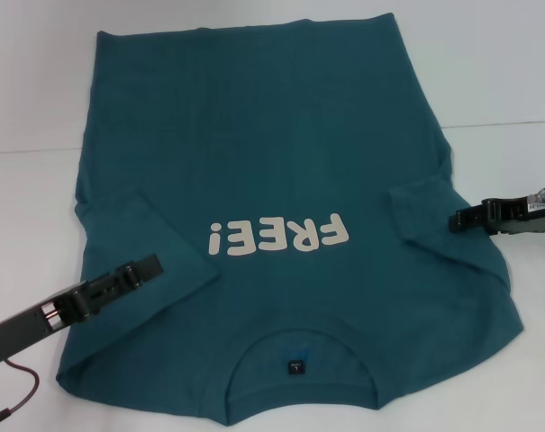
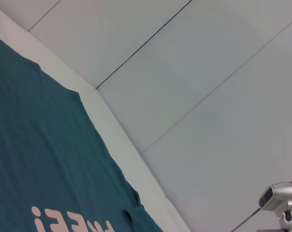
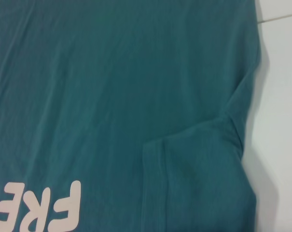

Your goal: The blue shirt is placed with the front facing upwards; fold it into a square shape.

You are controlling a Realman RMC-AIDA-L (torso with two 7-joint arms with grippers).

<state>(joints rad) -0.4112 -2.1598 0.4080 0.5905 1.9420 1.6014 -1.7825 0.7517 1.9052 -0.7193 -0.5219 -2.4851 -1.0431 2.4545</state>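
Lying flat on my table (image 1: pixel 38 108), the blue shirt (image 1: pixel 272 153) shows cream lettering (image 1: pixel 279 238) — both sleeves folded inward; whether my left pincer (image 1: pixel 144 268) or right pincer (image 1: pixel 463 219) is clenched, I cannot tell.

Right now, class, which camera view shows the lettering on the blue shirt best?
The head view: the whole cream lettering sits uncovered on the blue shirt, upside down to the camera. The left wrist view catches only part of it at the picture's edge; the right wrist view shows a few letters.
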